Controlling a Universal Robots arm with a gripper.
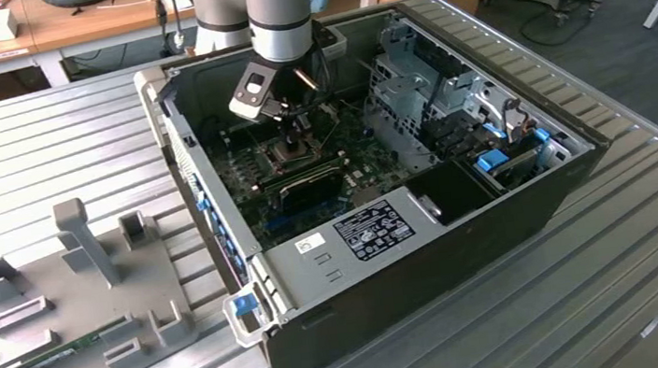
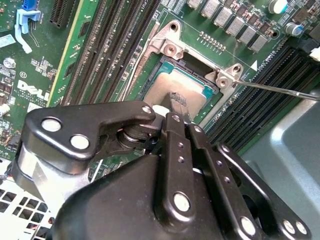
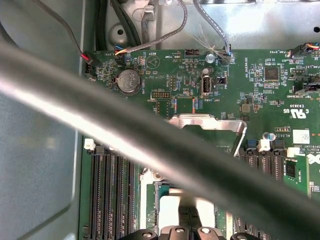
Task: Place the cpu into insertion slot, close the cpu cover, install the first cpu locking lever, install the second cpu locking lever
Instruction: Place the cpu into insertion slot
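Observation:
The cpu (image 2: 165,90), a flat silver-grey square, lies flat in the dark-framed insertion slot (image 2: 196,63) of the green motherboard. My gripper (image 2: 176,104) is directly over the chip's middle with its fingers shut together; the tips sit at the metal top, and I cannot tell if they touch it. In the exterior view the gripper (image 1: 295,144) reaches down into the open computer case over the slot (image 1: 282,163). The cpu cover (image 3: 207,121) stands swung open beyond the slot. A thin wire locking lever (image 2: 280,89) sticks out free beside the socket.
Long black memory slots (image 2: 112,47) flank the socket on both sides. A thick dark cable (image 3: 125,132) crosses the first wrist view. Drive cages (image 1: 445,99) fill the case at the exterior view's right. A grey fixture tray (image 1: 80,299) lies on the slatted metal table (image 1: 35,145).

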